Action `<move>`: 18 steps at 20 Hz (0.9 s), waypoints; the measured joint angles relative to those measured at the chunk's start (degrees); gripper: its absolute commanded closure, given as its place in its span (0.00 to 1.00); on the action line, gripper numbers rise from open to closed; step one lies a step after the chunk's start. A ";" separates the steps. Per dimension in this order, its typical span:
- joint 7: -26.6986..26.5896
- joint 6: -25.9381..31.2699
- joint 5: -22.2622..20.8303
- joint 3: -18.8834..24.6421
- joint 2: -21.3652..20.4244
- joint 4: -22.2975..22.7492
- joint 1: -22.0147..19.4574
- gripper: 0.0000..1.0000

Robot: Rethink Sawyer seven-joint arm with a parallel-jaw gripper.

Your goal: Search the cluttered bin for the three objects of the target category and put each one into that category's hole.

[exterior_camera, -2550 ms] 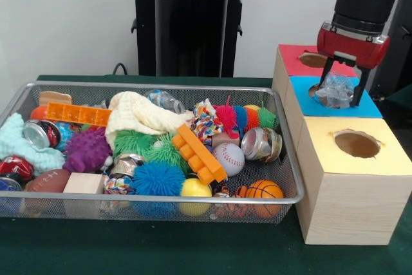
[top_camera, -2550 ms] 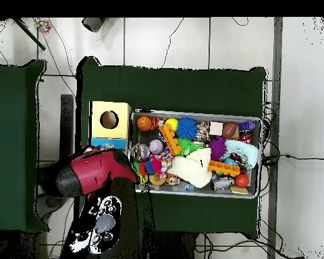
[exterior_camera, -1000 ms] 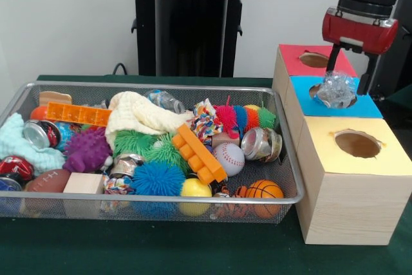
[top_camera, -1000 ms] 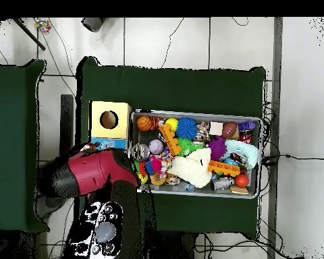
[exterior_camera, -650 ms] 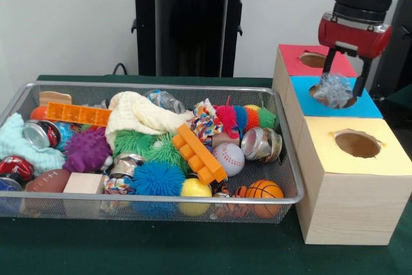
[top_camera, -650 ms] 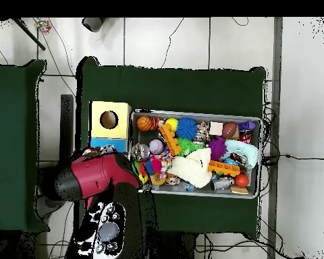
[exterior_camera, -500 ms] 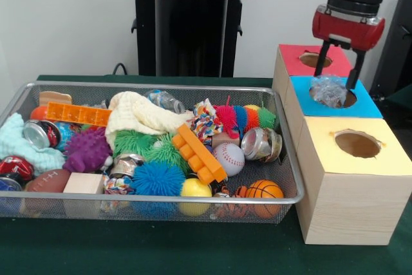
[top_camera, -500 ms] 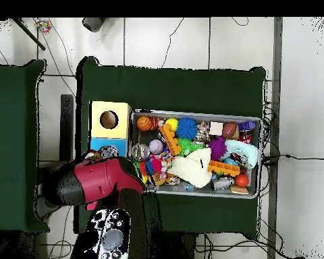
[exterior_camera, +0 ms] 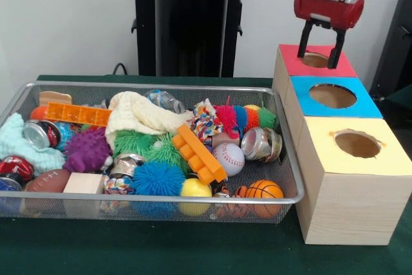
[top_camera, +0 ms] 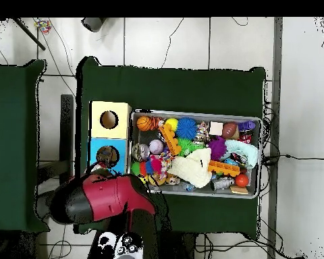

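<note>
Since earlier: claw has risen and shifted from over the blue box to above the red box; the crumpled clear plastic it carried no longer shows, and the blue hole looks empty
Claw: gripper [exterior_camera: 319, 44] released, fingers spread with nothing between them, hovering over the red box [exterior_camera: 314, 60] and its hole; in the overhead view the arm [top_camera: 105, 197] hides that box
Blue box: blue box [exterior_camera: 335, 97] sits between the red box and the yellow box [exterior_camera: 356, 152], touching both; hole open and dark
Yellow box: nearest the table's front edge; hole empty
Bin: wire bin [exterior_camera: 287, 159] just beside the row of boxes; crowded
Bin, boxes' end: crushed can [exterior_camera: 261, 143], baseball [exterior_camera: 229, 157], small basketball [exterior_camera: 264, 189] at the front corner
Bin, middle: orange toy brick [exterior_camera: 199, 152], blue spiky ball [exterior_camera: 158, 177], cream cloth [exterior_camera: 139, 113], clear plastic bottle [exterior_camera: 165, 100] along the back rim
Bin, other end: purple spiky ball [exterior_camera: 87, 150], toy football [exterior_camera: 47, 180], more cans [exterior_camera: 40, 134]
</note>
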 measured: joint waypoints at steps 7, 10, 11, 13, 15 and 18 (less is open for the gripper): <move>0.00 -6.52 0.01 0.24 -0.99 5.24 -1.38 0.00; 0.00 -6.72 0.01 0.64 -1.60 6.84 -3.63 0.00; 0.00 -6.72 0.01 0.73 -1.67 7.06 -4.24 0.00; 0.00 -6.72 -0.02 0.88 -1.67 7.26 -5.37 0.00; 0.00 -6.73 -0.39 1.33 -1.50 7.20 -7.31 0.00; 0.00 -6.73 -1.55 3.11 -0.89 6.91 -10.90 0.00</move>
